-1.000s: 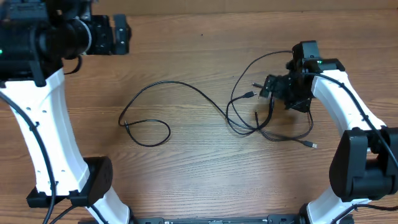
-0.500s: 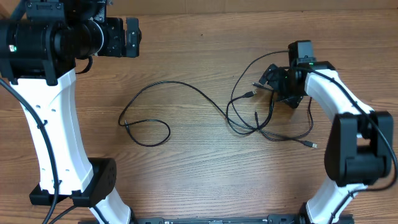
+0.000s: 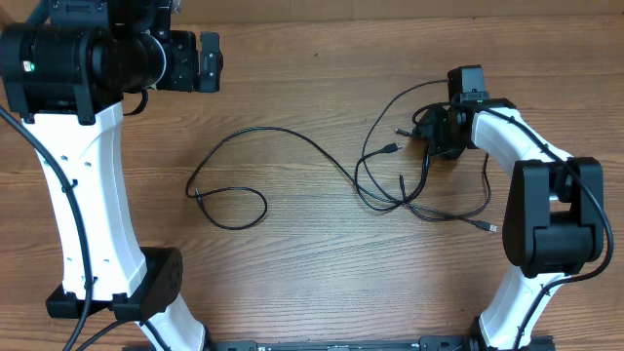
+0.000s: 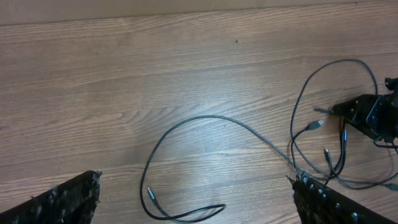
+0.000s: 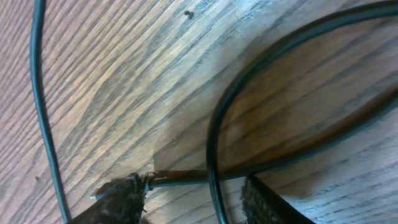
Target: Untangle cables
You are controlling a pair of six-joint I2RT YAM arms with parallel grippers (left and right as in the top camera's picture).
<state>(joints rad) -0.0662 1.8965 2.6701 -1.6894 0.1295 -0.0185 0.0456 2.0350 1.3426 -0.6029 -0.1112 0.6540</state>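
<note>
right gripper (image 3: 427, 133) sits low on the table (image 3: 312, 283), at the upper edge of the cables (image 3: 395, 190) tangle. Its fingers (image 5: 119, 199) are spread, with one black strand crossing the gap (no pinch visible on wrist cam). left gripper (image 3: 208, 60) is spread wide over the far-left corner, well apart from the cables. One long strand trails left into a loose loop (image 3: 232, 207).

Right tool (image 5: 193, 186) wholly inside the frame
</note>
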